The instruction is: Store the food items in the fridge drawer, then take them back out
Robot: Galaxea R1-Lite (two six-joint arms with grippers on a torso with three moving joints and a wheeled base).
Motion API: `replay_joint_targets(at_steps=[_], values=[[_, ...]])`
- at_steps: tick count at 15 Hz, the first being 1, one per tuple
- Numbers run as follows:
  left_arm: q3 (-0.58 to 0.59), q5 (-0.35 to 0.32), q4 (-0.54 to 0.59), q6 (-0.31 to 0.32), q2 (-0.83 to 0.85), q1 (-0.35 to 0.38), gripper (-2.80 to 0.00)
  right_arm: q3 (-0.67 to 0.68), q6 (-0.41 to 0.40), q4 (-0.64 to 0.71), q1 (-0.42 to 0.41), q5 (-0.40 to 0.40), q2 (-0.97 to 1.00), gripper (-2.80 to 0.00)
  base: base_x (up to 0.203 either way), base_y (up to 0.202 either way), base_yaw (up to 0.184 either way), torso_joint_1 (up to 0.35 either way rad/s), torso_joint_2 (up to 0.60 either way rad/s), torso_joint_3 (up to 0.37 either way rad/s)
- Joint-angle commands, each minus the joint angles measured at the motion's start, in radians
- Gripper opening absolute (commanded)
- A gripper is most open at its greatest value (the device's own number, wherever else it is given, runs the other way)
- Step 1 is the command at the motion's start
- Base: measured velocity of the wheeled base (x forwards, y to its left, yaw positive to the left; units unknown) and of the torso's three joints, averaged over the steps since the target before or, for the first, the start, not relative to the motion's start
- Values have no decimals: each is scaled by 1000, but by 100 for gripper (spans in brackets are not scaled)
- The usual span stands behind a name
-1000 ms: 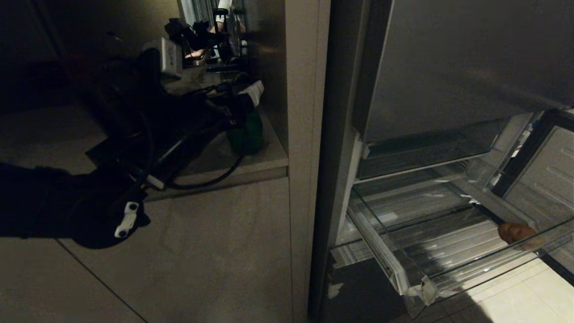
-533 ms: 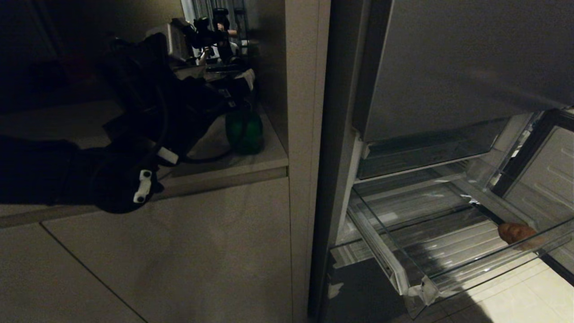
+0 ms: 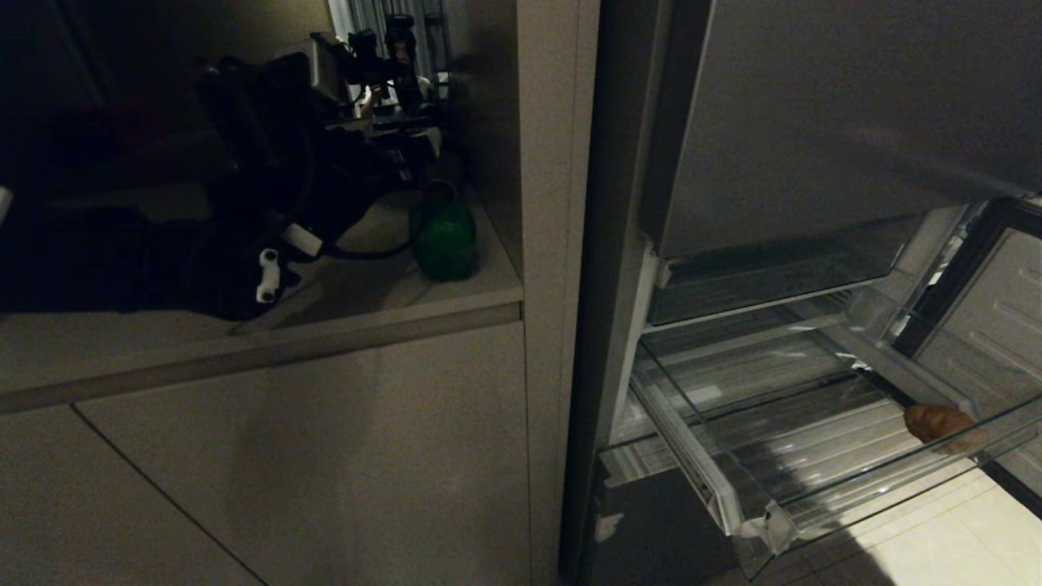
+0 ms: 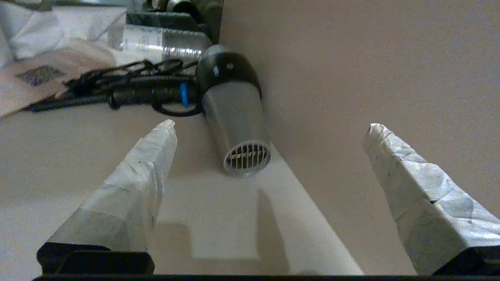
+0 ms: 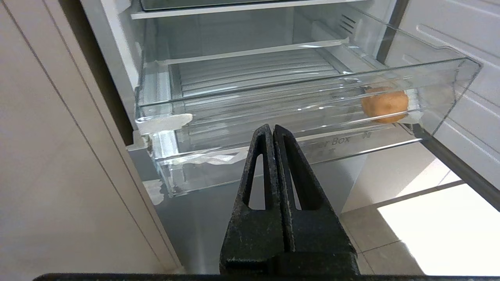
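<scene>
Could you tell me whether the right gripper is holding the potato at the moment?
No, the right gripper has its jaws shut on nothing, while the potato lies inside the fridge drawer.

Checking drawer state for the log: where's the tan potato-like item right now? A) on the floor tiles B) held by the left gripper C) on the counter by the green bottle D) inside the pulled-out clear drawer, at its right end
D: the potato-like item lies on the ribbed floor of the clear drawer, at its right end behind the front lip, with no gripper touching it.
</scene>
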Motion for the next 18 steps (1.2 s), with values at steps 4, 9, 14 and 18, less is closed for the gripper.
replay_joint_targets(at_steps=[4,9,14,18], values=[[-67,-27,67,-4,29,-20,0,31,0,-1,-1,0,0,-280,0,0,0,0,0,0],[61,-62,65,-6,-44,-56,0,31,0,-1,-1,0,0,-280,0,0,0,0,0,0],[132,-64,58,-10,-64,-55,0,31,0,-2,-1,0,0,-280,0,0,0,0,0,0],[167,-55,58,-15,-71,-63,0,31,0,-1,-1,0,0,-280,0,0,0,0,0,0]])
